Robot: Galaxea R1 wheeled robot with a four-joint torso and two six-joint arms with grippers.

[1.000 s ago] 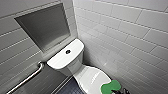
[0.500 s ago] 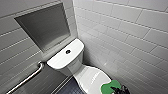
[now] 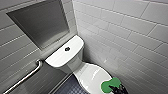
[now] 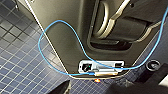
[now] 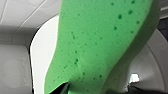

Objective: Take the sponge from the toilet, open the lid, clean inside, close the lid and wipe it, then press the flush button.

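Note:
The white toilet (image 3: 75, 65) stands in the corner with its lid (image 3: 91, 75) down. A bright green sponge (image 3: 109, 84) lies on the front right of the lid. My right gripper (image 3: 117, 89) comes in from below, its dark fingers closed on the sponge's near edge. In the right wrist view the sponge (image 5: 100, 45) looms very close, with the white lid (image 5: 42, 50) behind it. A round dark flush button (image 3: 67, 49) sits in the middle of the tank top (image 3: 58, 58). The left wrist view looks down past my own body and a blue cable (image 4: 50, 25).
A white tiled wall (image 3: 130, 37) runs close along the toilet's right side. A metal grab bar (image 3: 25, 77) and a recessed steel niche (image 3: 40, 22) are on the left wall. Dark blue small-tiled floor (image 3: 71, 88) (image 4: 17, 62) lies left of the bowl.

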